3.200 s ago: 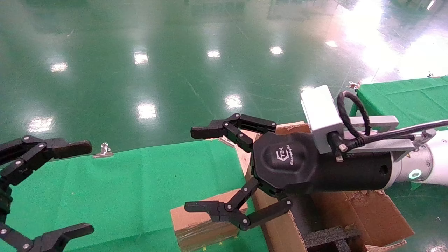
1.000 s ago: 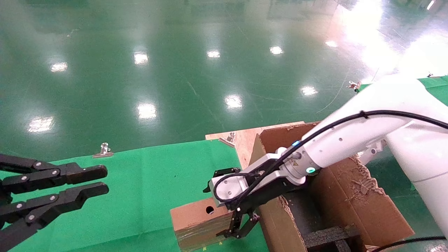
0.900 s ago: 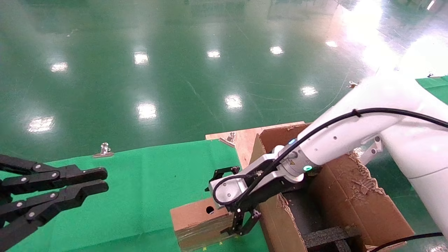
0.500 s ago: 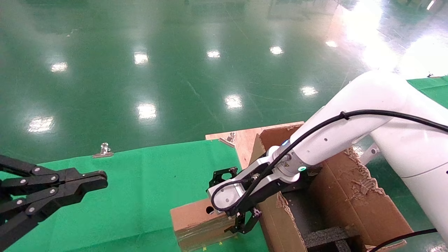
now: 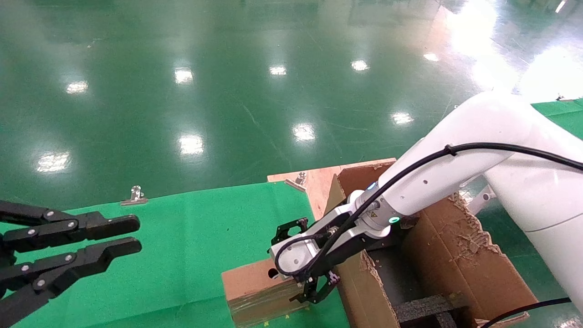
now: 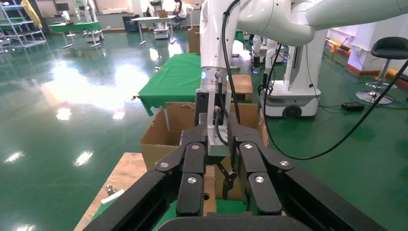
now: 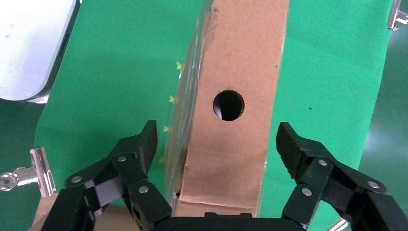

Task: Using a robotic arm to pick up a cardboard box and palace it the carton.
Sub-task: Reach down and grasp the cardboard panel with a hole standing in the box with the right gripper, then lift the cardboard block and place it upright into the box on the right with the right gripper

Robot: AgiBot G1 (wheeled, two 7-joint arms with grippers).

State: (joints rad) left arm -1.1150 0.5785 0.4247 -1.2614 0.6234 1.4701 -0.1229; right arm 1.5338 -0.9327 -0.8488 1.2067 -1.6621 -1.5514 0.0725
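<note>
The small cardboard box [image 5: 255, 287], brown with a round hole and shiny tape, lies on the green cloth beside the carton [image 5: 455, 259]. The white robotic arm [image 5: 455, 164] reaches down over the carton's wall. Its right gripper [image 5: 296, 266] is open, with one finger on each side of the box's end and gaps showing. The right wrist view shows the box [image 7: 235, 72] between the gripper's [image 7: 217, 134] spread fingers. My left gripper [image 5: 125, 234] hovers at the left over the cloth, fingers a narrow gap apart and empty; in its own view the gripper [image 6: 217, 144] points at the other arm.
Black foam blocks [image 5: 428, 305] sit inside the carton, whose flaps are torn. A wooden board [image 5: 314, 180] lies behind it. Metal clips [image 5: 135, 195] hold the green cloth [image 5: 182, 237] at the table's far edge. A second green table [image 5: 560, 114] stands at the right.
The right arm came down from in front of the camera and set its open gripper around the box's end, sinking much lower. The left gripper narrowed from wide open.
</note>
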